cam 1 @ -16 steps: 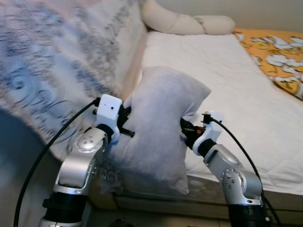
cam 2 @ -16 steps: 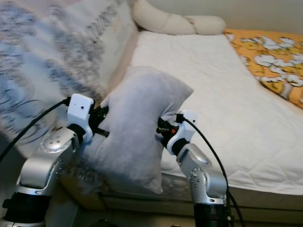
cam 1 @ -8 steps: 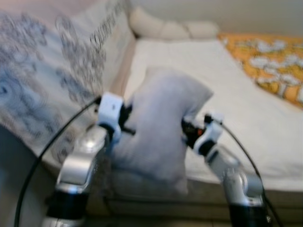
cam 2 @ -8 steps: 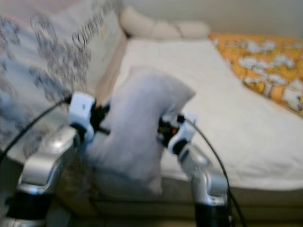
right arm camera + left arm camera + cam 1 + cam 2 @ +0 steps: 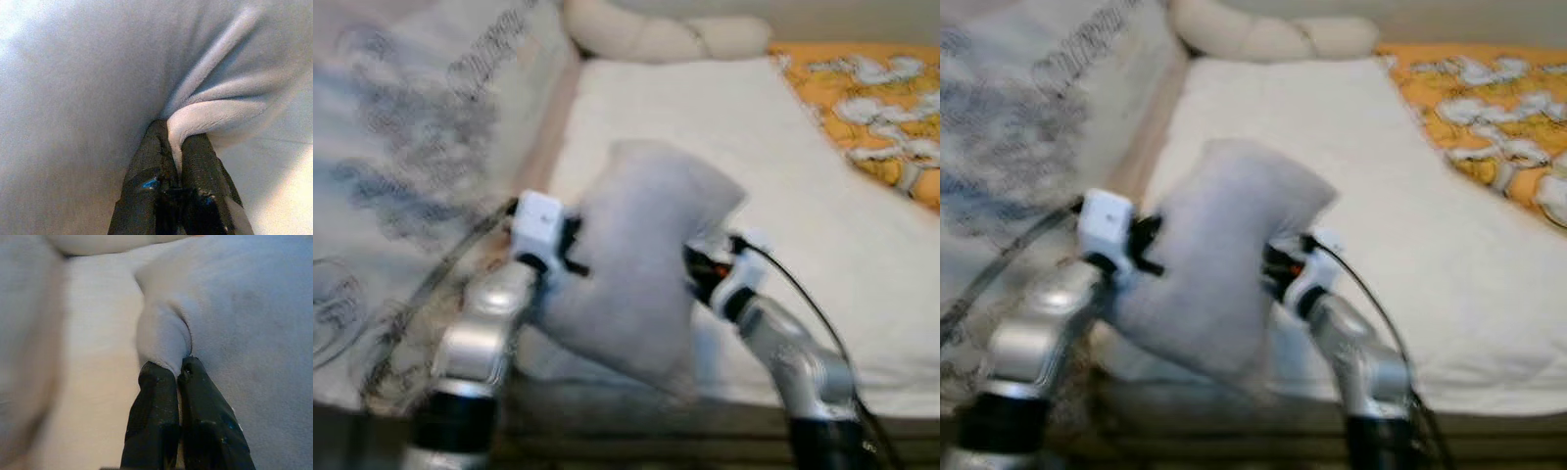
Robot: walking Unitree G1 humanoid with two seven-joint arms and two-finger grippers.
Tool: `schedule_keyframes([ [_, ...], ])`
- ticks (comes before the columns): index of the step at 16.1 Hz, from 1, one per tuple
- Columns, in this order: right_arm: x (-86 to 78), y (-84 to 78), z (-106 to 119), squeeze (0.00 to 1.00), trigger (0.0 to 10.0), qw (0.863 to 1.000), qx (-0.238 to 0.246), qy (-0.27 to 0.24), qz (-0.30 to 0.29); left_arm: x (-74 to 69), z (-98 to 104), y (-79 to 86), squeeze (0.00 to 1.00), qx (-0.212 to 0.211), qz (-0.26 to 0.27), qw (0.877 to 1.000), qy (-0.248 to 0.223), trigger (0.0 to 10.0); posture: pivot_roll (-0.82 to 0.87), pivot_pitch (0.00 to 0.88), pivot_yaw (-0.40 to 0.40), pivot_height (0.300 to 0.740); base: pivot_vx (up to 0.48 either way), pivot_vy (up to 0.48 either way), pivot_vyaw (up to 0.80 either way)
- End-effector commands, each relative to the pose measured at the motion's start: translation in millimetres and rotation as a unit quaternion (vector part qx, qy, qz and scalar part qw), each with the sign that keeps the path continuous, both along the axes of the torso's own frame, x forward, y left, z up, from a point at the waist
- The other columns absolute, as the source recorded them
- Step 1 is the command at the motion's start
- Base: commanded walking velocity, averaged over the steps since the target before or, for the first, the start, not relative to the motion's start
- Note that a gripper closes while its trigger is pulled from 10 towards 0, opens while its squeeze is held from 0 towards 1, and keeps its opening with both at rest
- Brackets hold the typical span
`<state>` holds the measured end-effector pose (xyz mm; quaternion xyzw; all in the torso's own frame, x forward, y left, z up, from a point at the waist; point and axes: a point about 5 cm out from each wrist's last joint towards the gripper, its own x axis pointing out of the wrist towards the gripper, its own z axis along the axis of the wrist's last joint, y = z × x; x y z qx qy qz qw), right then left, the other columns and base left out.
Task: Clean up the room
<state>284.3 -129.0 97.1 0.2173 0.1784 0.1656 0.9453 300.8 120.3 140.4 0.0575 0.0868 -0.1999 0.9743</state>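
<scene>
The robot is carrying the grey pillow (image 5: 641,264) above the near edge of the bed (image 5: 822,225), the left gripper (image 5: 177,368) and right gripper (image 5: 175,132) each pinching 1 fold, probably before lowering it onto the mattress.

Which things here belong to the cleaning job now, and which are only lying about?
In the job:
- grey pillow, off the bed
- left hand, pinching a fold of it
- right hand, pinching another fold

Lying about:
- white mattress
- cream bolster
- orange printed blanket
- patterned cover
</scene>
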Motion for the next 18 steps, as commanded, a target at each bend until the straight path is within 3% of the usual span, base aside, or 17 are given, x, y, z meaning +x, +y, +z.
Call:
schedule_keyframes([
  [1,4.9,13.3,12,0.00,10.0,0.999,0.013,-0.026,0.025,1.3,11,5.4,0.00,0.004,0.005,1.000,-0.025,10.0,-0.06,0.000,-0.022,0.740,0.292,0.000,0.00],
  [4,6.6,18.5,11,0.00,10.0,0.998,-0.006,-0.031,0.055,0.4,10,9.1,0.00,0.006,0.010,1.000,-0.024,10.0,-0.05,0.000,-0.027,0.740,0.291,0.000,0.00],
  [6,5.2,26.0,10,0.00,10.0,0.996,-0.015,-0.034,0.081,-0.7,11,10.7,0.00,0.008,0.013,1.000,-0.025,10.0,-0.04,0.000,-0.031,0.740,0.289,0.000,0.80],
  [7,6.7,24.6,9,0.00,10.0,0.998,0.013,-0.019,0.057,-1.2,11,11.4,0.00,0.010,0.013,1.000,-0.025,10.0,-0.04,0.000,-0.027,0.740,0.292,0.000,0.00],
  [12,-0.5,15.1,8,0.00,10.0,0.999,0.016,-0.022,0.034,-0.6,7,3.1,0.00,0.032,-0.050,0.998,-0.017,10.0,-0.09,0.000,0.021,0.740,0.053,0.000,0.00],
  [14,-4.2,8.5,5,0.00,10.0,1.000,0.019,-0.019,0.013,10.7,7,1.1,0.00,0.040,-0.067,0.997,-0.021,10.0,-0.11,0.000,0.050,0.740,0.000,0.000,0.00],
  [15,-3.6,5.3,4,0.71,10.0,1.000,0.012,-0.015,-0.002,16.5,7,0.0,0.00,0.052,-0.074,0.996,-0.024,10.0,-0.12,0.000,0.061,0.740,0.000,0.000,0.00],
  [16,-2.9,2.5,3,1.00,10.0,1.000,0.008,-0.014,-0.014,20.7,7,-0.6,0.00,0.066,-0.081,0.994,-0.029,10.0,-0.12,0.000,0.063,0.740,0.000,0.000,0.00],
  [18,-2.1,-9.2,-1,1.00,10.0,0.998,0.002,-0.004,-0.059,37.2,11,-7.0,0.00,0.076,-0.101,0.991,-0.043,10.0,-0.14,0.000,0.078,0.740,0.000,0.000,0.00],
])
